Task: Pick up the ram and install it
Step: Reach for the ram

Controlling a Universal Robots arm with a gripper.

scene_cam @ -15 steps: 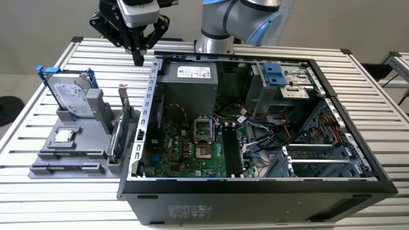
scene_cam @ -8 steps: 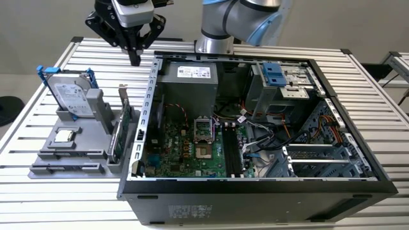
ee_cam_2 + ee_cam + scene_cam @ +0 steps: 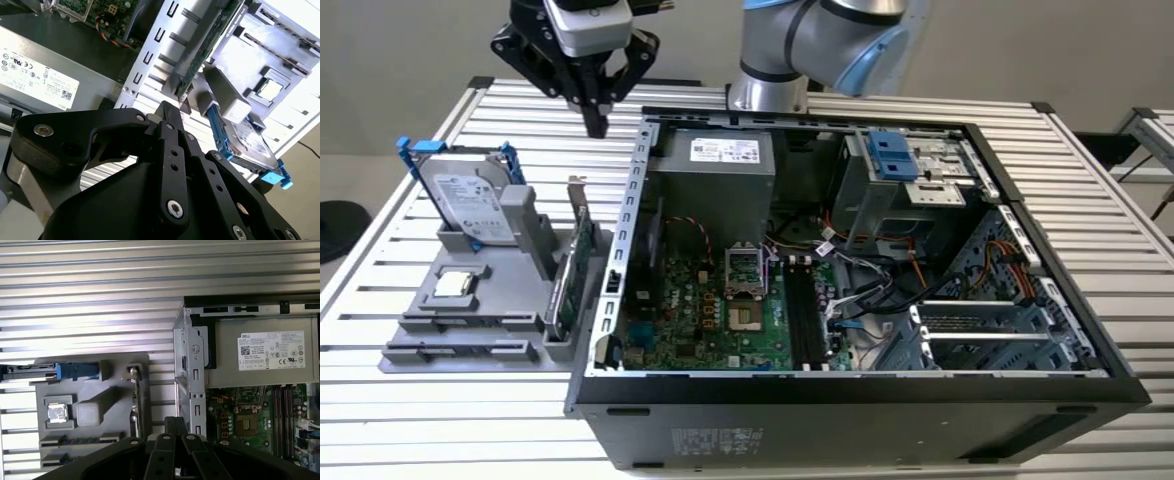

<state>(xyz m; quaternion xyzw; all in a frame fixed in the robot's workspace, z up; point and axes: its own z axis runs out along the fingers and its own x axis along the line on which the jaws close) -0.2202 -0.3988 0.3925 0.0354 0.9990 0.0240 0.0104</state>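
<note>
my gripper (image 3: 596,126) hangs clenched on nothing, above the table beside the case (image 3: 854,395). ram (image 3: 80,441) seems to stand edge-up in the grey holder (image 3: 42,390). judged light, stiff, fragile: pinch its flat faces mid-length, gently.

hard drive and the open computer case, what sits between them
In the exterior view, a green card with a metal bracket stands on edge in the grey holder between the hard drive and the case.
</note>
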